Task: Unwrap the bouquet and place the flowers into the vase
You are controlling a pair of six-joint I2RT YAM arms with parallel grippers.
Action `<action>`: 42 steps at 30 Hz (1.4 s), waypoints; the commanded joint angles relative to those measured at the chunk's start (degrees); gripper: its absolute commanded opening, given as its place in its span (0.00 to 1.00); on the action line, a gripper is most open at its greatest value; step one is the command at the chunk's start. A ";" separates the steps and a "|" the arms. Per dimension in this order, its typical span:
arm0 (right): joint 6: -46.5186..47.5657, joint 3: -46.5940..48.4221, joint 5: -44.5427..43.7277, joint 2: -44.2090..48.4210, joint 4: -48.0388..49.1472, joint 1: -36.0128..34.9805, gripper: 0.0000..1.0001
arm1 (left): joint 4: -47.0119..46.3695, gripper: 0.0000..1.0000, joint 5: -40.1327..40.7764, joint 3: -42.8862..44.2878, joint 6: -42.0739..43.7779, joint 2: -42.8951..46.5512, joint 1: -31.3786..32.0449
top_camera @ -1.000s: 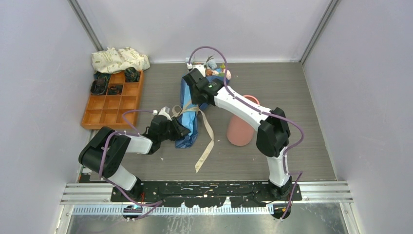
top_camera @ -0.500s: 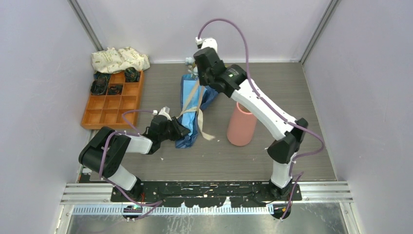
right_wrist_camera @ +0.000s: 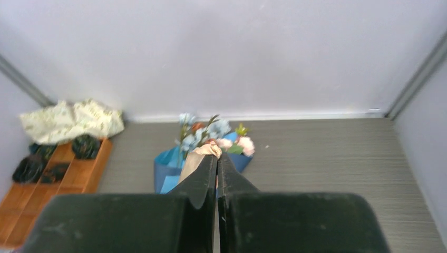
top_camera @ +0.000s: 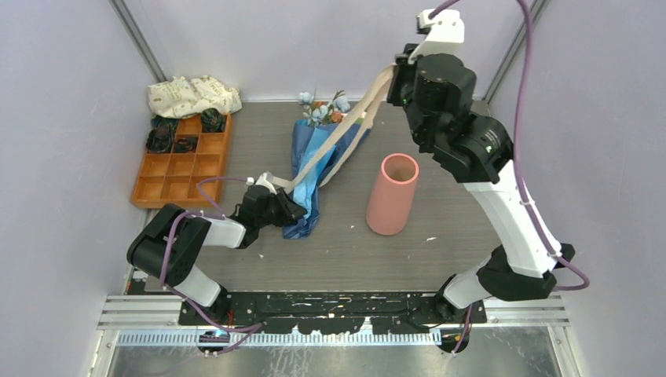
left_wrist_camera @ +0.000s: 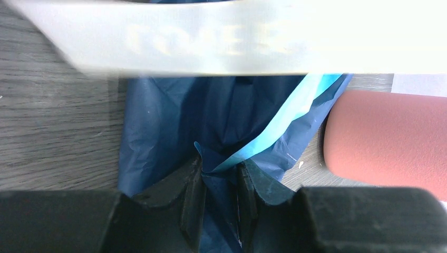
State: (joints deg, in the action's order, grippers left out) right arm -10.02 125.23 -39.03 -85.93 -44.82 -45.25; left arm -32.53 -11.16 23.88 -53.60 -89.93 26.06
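Beige ribbon (top_camera: 339, 130) pinched in right pincer (right_wrist_camera: 216, 156), left pincer (left_wrist_camera: 219, 171) clamping 1 bouquet (top_camera: 302, 145), 1 vase (top_camera: 390, 200)

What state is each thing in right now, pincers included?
bouquet: lying down, wrapped
flowers: inside the wrap, heads poking out the far end
ribbon: pulled taut, rising from the bouquet to the right pincer
vase: upright, nothing visible inside
left pincer: shut on the bouquet's near tip
right pincer: raised high, shut on the ribbon
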 commanded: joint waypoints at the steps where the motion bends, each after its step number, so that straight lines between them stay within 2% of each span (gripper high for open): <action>1: 4.86 0.87 -12.64 1.05 4.36 0.25 0.06 | 11.88 0.30 2.67 -2.35 2.63 -2.49 -0.22; 3: 4.03 2.63 -16.32 -0.18 2.27 1.44 0.07 | 12.03 0.30 2.59 -2.43 2.63 -2.06 -0.22; 5: 1.40 5.22 -16.42 -1.95 -1.85 3.96 0.07 | 12.50 0.30 2.20 -2.35 2.63 -1.12 -0.22; 10: -5.76 7.86 -7.31 -5.60 -10.31 14.27 0.07 | 16.21 0.30 0.73 -1.66 3.07 4.96 -0.04; 14: -9.79 4.38 0.26 -5.99 -11.22 23.52 0.07 | 24.64 0.29 2.42 0.53 5.10 13.78 1.16; 19: -13.48 -1.37 5.18 -4.91 -10.98 32.90 0.06 | 36.17 0.30 7.27 3.62 8.08 25.58 2.24; 26: -14.94 -6.10 6.27 -5.24 -11.91 41.63 0.06 | 42.19 0.32 8.80 5.36 10.11 31.26 2.24; 28: -15.51 -7.69 6.52 -5.58 -12.07 42.99 0.10 | 43.19 0.33 9.06 5.61 10.54 31.89 2.24; 31: -15.96 -9.44 7.74 -5.91 -11.93 43.92 0.31 | 45.15 0.33 10.24 6.61 11.54 33.09 2.24; 37: -17.39 -13.07 13.88 -2.36 -7.87 43.83 0.52 | 50.15 0.35 11.55 11.22 14.38 34.81 2.24; 42: -19.18 -17.10 22.75 4.09 -3.53 43.57 0.55 | 59.80 0.37 19.01 19.55 17.43 35.58 2.24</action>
State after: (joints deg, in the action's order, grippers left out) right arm -26.83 109.95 -24.10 -90.15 -55.24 -1.32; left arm 19.97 1.02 35.92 -39.97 -56.38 28.14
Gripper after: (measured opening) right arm 0.545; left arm 0.359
